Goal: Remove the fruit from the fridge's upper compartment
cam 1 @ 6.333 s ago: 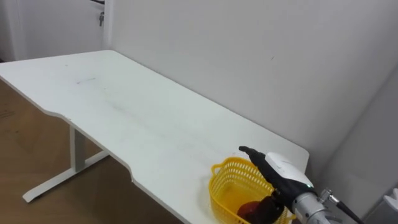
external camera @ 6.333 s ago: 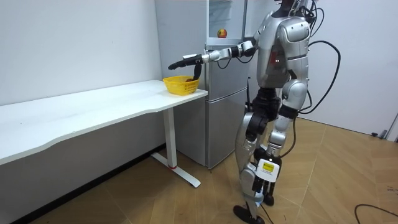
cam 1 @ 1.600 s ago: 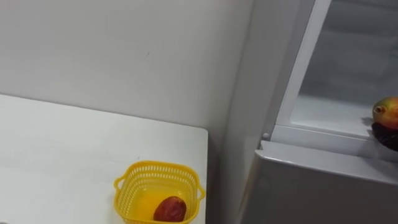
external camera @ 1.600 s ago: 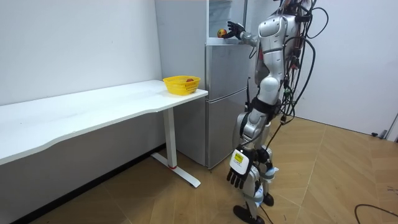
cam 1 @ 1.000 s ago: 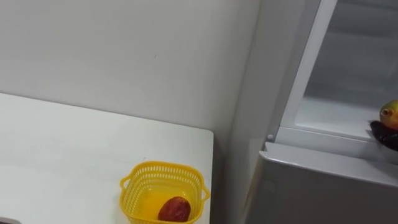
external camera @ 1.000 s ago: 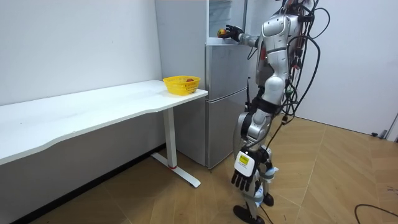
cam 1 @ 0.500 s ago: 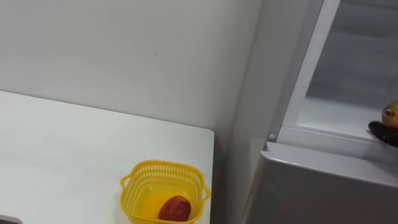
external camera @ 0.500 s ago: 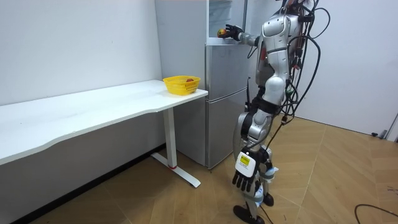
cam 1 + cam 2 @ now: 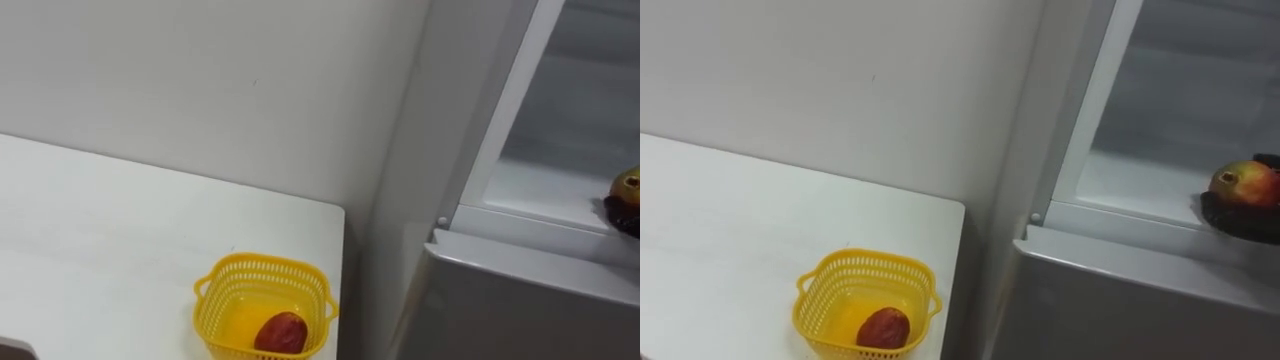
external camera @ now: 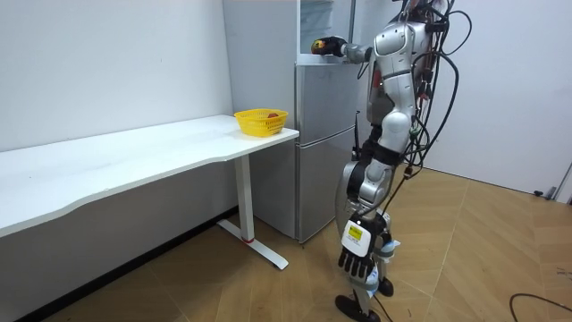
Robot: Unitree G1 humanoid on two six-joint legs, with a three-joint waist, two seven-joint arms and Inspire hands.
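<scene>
Mango (image 9: 1243, 184) sits cupped in right hand (image 9: 1238, 222), fingers curled round it.

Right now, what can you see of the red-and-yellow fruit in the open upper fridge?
The red-and-yellow fruit is rounded, smooth-skinned and mango-like: red with a greenish-yellow side and a small dark stem end towards the view's left. It is at the front edge of the white fridge shelf, with the right hand's dark fingers curled under and around it.

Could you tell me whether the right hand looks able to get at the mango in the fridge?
Probably yes: the fridge stands open, and the right hand is curled under the mango at the edge of the shelf, nothing between.
</scene>
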